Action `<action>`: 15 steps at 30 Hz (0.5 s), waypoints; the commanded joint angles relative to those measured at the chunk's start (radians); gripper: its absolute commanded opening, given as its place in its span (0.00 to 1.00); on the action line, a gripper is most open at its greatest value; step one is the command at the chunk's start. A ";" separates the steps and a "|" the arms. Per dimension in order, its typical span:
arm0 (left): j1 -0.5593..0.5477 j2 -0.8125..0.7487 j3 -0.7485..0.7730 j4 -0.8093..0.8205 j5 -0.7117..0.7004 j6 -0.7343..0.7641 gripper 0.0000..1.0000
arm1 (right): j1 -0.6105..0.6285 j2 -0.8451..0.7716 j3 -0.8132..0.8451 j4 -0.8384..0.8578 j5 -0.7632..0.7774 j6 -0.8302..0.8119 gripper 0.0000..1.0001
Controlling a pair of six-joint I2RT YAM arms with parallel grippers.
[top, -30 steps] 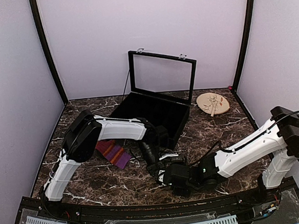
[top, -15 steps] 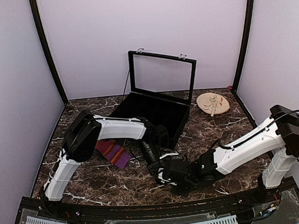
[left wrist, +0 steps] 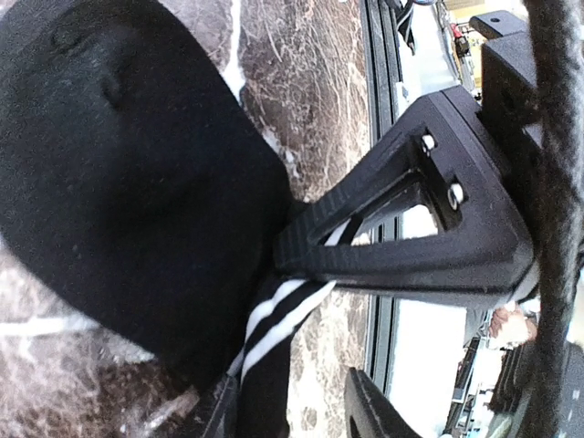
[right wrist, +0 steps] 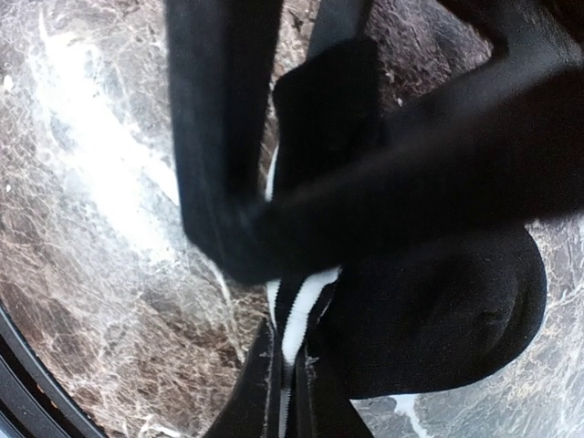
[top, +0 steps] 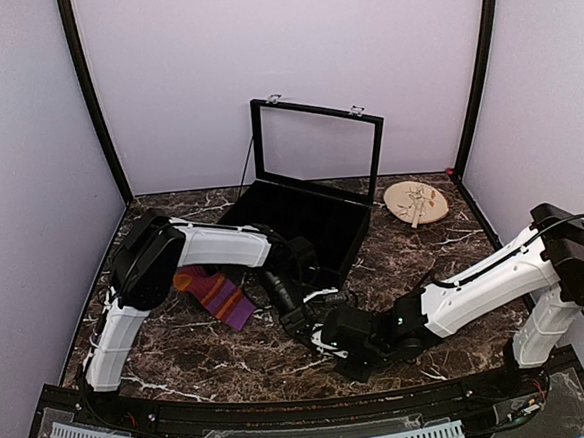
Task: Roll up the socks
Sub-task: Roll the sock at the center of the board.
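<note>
Striped sock point(top: 217, 296) only overhead, black sock point(left wrist: 119, 182) only wrist views

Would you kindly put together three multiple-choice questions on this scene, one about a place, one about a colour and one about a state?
1. Where does the striped sock lie?
A) on the table, left of the black case
B) inside that case
C) on the floor

2. What colour are the stripes on the cuff of the black sock?
A) yellow
B) green
C) white

3. How is the lid of the case?
A) shut
B) open, standing up
C) taken off

Answers: 1 A, it lies flat on the marble beside the case; 2 C, both wrist views show white bands; 3 B, it stands upright at the back of the case.
</note>
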 commanded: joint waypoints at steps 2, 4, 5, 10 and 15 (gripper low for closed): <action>0.034 -0.046 -0.067 0.058 -0.097 -0.030 0.41 | -0.007 -0.028 -0.030 -0.033 -0.012 0.028 0.02; 0.043 -0.058 -0.085 0.077 -0.099 -0.040 0.41 | -0.007 -0.037 -0.034 -0.034 -0.011 0.033 0.02; 0.048 -0.067 -0.097 0.087 -0.102 -0.045 0.41 | -0.007 -0.041 -0.037 -0.033 -0.010 0.036 0.02; 0.068 -0.105 -0.163 0.169 -0.133 -0.085 0.42 | -0.007 -0.054 -0.046 -0.016 -0.026 0.052 0.02; 0.078 -0.151 -0.241 0.301 -0.175 -0.139 0.42 | -0.013 -0.066 -0.059 0.009 -0.064 0.076 0.02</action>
